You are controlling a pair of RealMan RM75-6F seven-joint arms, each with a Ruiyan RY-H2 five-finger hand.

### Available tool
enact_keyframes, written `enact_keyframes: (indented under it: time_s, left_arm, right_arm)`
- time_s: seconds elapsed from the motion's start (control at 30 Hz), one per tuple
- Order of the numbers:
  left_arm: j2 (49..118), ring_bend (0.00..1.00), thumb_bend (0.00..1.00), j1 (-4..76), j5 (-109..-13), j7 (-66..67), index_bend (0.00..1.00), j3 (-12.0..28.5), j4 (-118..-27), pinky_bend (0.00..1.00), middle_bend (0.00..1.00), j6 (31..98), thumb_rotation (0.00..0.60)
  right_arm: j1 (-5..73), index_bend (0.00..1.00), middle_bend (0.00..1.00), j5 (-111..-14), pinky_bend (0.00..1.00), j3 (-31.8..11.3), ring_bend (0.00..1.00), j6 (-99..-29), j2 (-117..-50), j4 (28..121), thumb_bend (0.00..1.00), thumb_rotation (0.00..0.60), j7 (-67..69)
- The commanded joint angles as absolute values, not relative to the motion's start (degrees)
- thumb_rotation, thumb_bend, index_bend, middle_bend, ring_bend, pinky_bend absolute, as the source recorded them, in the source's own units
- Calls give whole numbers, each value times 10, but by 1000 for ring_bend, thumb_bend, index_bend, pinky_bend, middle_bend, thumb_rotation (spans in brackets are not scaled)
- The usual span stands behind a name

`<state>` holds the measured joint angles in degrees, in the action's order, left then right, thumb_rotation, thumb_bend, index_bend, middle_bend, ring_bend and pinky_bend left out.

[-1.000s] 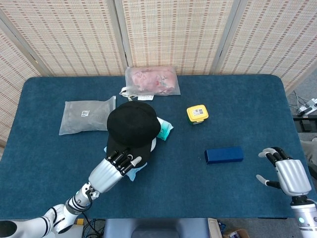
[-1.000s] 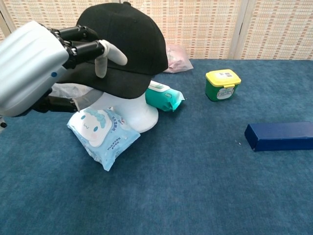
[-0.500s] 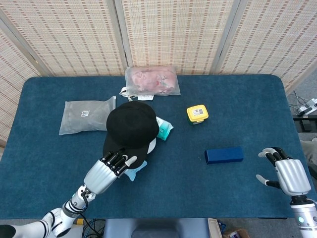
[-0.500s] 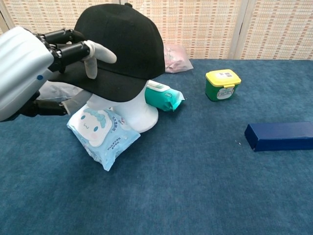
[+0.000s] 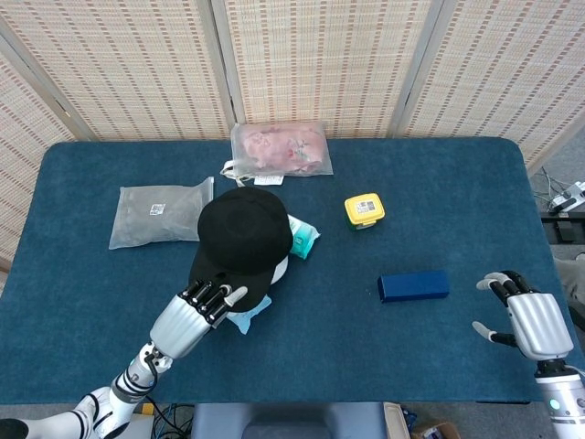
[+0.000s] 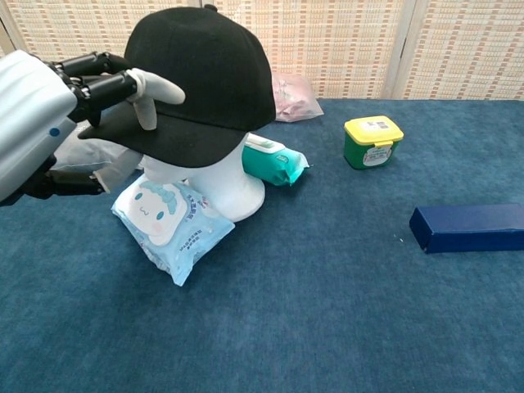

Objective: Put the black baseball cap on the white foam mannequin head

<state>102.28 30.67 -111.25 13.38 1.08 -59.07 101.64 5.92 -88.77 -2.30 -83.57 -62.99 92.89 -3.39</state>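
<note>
The black baseball cap (image 5: pixel 242 233) (image 6: pixel 205 74) sits on the white foam mannequin head (image 6: pixel 233 192) (image 5: pixel 281 267), covering all but the neck and base. Its brim points to the front left. My left hand (image 5: pixel 187 320) (image 6: pixel 41 131) is at the brim's edge, with its fingers (image 6: pixel 106 82) stretched over the top of the brim and the thumb against its underside, still pinching it. My right hand (image 5: pixel 526 320) hovers at the table's front right corner with fingers apart, holding nothing. It is outside the chest view.
A blue-and-white wipes packet (image 6: pixel 168 221) lies against the head's base, a teal packet (image 6: pixel 274 162) just behind it. A yellow-lidded green tub (image 6: pixel 372 141), a navy box (image 6: pixel 471 227), a grey bag (image 5: pixel 160 212) and a pink bag (image 5: pixel 279 148) lie around.
My left hand has drawn back toward the front left and pulled the brim along, still holding it. The cap has settled lower on the mannequin head. The right hand has not moved.
</note>
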Motion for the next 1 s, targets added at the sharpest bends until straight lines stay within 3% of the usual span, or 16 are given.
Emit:
enact_keyframes:
  time_s: [0.03, 0.17, 0.47, 1.0]
  left_arm:
    - [1023, 250, 327, 305, -1111, 132, 225, 11, -590, 526, 392, 1017, 600]
    - [1024, 230, 244, 303, -1110, 130, 199, 10, -589, 509, 331, 1018, 600]
    - [1018, 190, 174, 295, -1110, 129, 157, 3, -593, 462, 238, 1015, 600]
    - [980, 161, 163, 234, -1064, 73, 70, -2, -584, 415, 199, 1049, 600]
  right_arm:
    - [59, 371, 320, -888, 566, -23, 232, -836, -630, 929, 115, 600, -34]
    - [59, 371, 320, -888, 566, -23, 232, -836, -630, 929, 115, 600, -34]
    - [60, 371, 320, -888, 566, -23, 232, -836, -630, 929, 115, 600, -34]
    - [59, 371, 320, -886, 566, -24, 232, -837, -630, 929, 115, 600, -33]
